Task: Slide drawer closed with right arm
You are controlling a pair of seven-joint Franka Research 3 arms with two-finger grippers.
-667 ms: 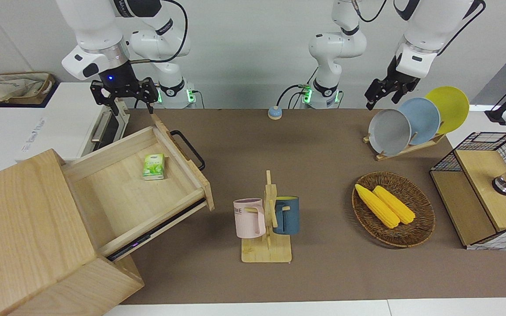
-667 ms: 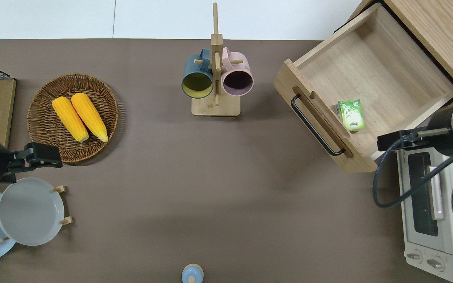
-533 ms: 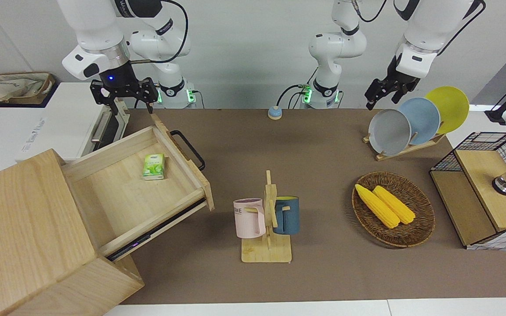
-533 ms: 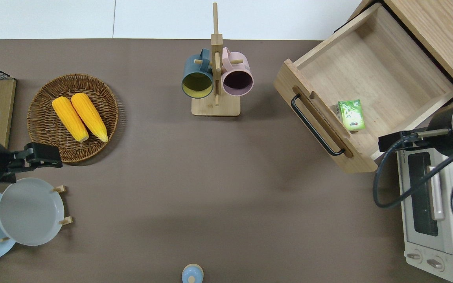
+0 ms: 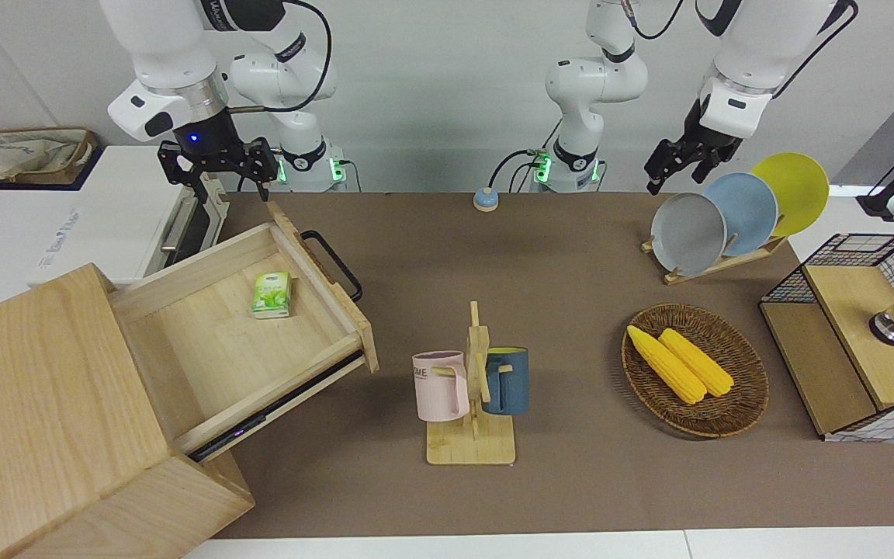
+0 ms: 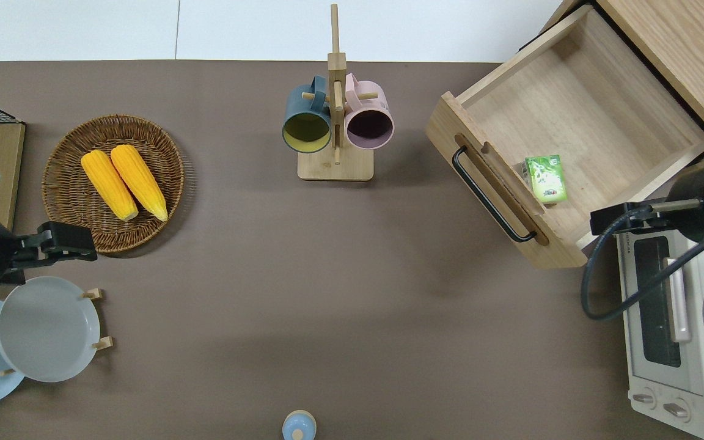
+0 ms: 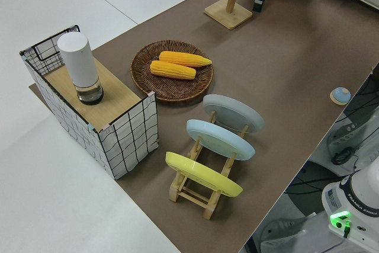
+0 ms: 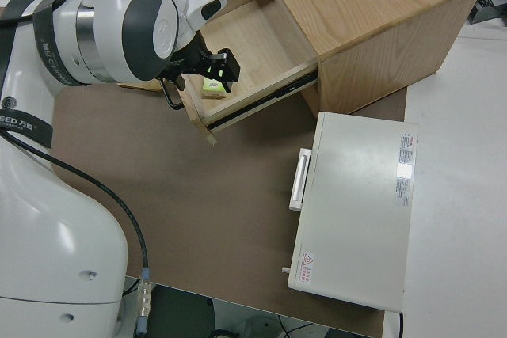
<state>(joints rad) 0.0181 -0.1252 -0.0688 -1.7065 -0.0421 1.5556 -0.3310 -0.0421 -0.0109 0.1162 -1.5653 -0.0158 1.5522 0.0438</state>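
Observation:
The light-wood drawer (image 5: 214, 349) stands pulled far out of the cabinet (image 5: 43, 404), its black bar handle (image 5: 332, 265) facing the middle of the table. A small green pack (image 5: 272, 294) lies inside, near the drawer front. My right gripper (image 5: 230, 185) is open and empty, up in the air. In the overhead view it (image 6: 612, 220) is over the drawer's (image 6: 596, 116) side wall nearest the robots, beside the toaster oven, clear of the handle (image 6: 489, 195). The right side view shows the gripper (image 8: 202, 73) above the green pack (image 8: 211, 89). The left arm is parked.
A white toaster oven (image 6: 670, 318) stands next to the drawer, nearer the robots. A mug rack (image 5: 472, 388) stands mid-table. A basket of corn (image 5: 695, 369), a plate rack (image 5: 726, 213) and a wire-and-wood box (image 5: 850, 334) sit toward the left arm's end.
My right gripper has barely moved. The drawer, the green pack and the left arm have not moved.

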